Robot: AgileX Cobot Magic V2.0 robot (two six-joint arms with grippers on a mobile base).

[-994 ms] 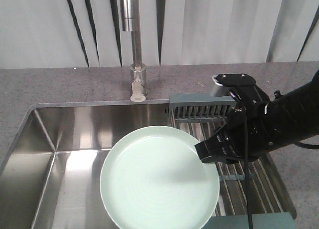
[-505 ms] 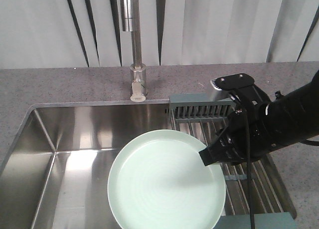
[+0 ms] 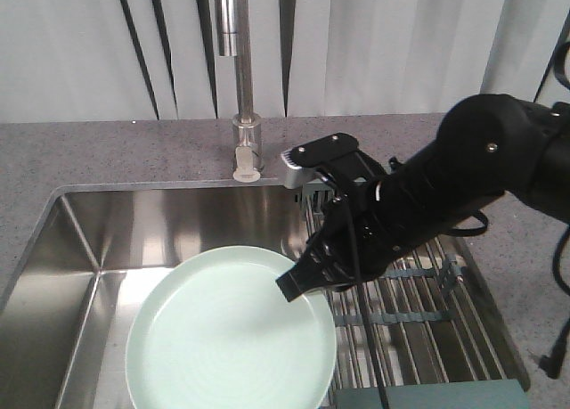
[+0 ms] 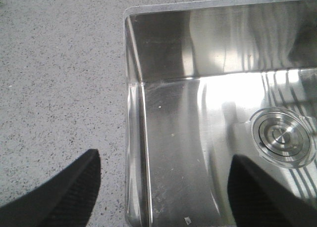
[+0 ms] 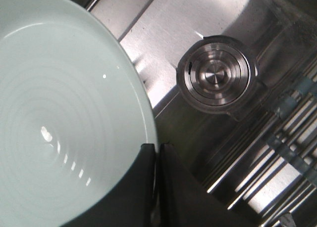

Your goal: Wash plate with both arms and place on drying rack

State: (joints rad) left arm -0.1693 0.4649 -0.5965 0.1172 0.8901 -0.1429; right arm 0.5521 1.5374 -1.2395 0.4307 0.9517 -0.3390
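Note:
The pale mint-green plate (image 3: 227,333) hangs tilted over the steel sink basin (image 3: 107,240), held by its right rim. My right gripper (image 3: 298,284) is shut on that rim; in the right wrist view the two black fingers (image 5: 171,187) pinch the plate (image 5: 59,113) edge between them. The bulky black right arm (image 3: 454,182) reaches in from the right across the drying rack (image 3: 419,311). My left gripper (image 4: 161,180) is open, one finger over the counter and one over the sink basin (image 4: 208,138), with nothing between them. The left arm does not show in the front view.
A tall steel faucet (image 3: 239,79) stands behind the sink. The sink drain (image 5: 215,78) lies below the plate's right side and shows as well in the left wrist view as the drain (image 4: 282,135). Grey speckled counter (image 3: 98,155) surrounds the basin.
The right arm has swung left with the plate: the plate went from over the rack's edge to the middle of the sink, and the rack's rods are now uncovered.

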